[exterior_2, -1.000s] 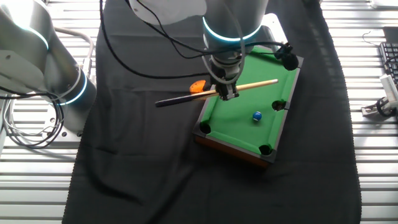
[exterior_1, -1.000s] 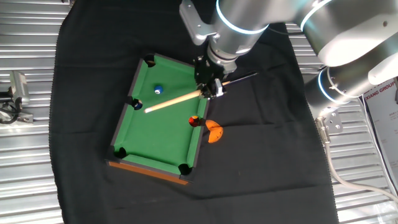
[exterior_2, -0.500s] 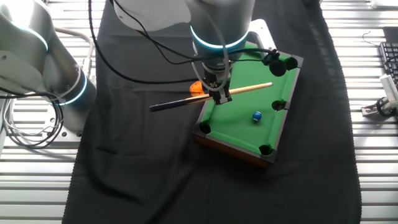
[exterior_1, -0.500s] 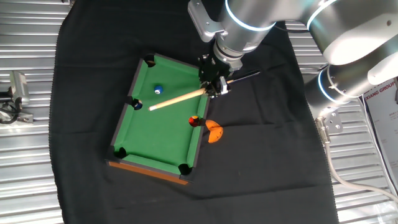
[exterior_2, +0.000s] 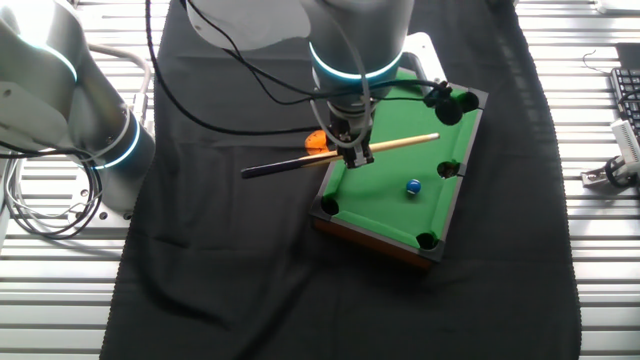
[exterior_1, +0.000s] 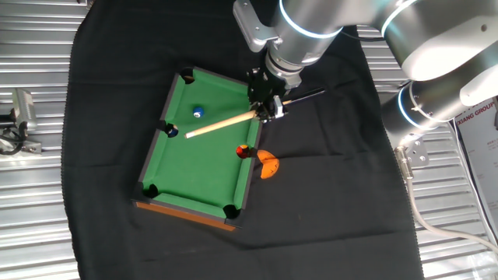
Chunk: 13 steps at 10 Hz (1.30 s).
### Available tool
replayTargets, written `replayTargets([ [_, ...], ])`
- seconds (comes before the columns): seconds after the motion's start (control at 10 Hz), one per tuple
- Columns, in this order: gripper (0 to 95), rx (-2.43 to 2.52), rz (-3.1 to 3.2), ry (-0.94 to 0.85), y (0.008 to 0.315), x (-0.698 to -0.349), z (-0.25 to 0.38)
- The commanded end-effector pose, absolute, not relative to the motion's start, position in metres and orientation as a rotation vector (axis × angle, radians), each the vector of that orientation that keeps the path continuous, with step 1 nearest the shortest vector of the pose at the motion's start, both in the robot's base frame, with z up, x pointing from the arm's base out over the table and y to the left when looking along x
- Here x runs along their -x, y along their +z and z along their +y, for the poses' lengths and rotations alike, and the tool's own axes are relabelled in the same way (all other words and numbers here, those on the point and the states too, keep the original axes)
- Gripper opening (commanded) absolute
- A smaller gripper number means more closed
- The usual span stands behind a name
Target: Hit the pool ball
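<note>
We find the claw (exterior_1: pixel 265 109) clamped on a slim cue stick (exterior_1: pixel 222 122) over the long rim of the toy pool table (exterior_1: pixel 204 167), the stick level, its pale wooden tip reaching across the green felt and its dark butt (exterior_2: pixel 272 167) projecting past the rim over the black cloth (exterior_2: pixel 230 280). The pool ball (exterior_1: pixel 198 112), small, round and light blue, rests on the felt apart from the claw and just beside the cue's tip end, not touching it. A darker ball (exterior_1: pixel 172 131) lies near a side pocket of the table; a red-and-black ball (exterior_1: pixel 243 151) sits against the rim below the claw. An orange piece (exterior_1: pixel 268 165) lies on the cloth just outside that rim.
</note>
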State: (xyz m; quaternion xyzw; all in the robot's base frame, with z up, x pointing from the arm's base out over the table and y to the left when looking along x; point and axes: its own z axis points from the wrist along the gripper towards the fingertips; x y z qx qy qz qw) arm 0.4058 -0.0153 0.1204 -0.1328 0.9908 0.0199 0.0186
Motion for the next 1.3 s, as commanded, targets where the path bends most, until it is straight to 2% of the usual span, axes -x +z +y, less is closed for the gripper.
replayTargets([
  [0.1, 0.0, 0.416, 3.079, 0.066, 0.1207, -0.4049, -0.0151],
  [1.3, 0.0, 0.531, 3.088, 0.005, 0.1207, -0.4049, -0.0151],
])
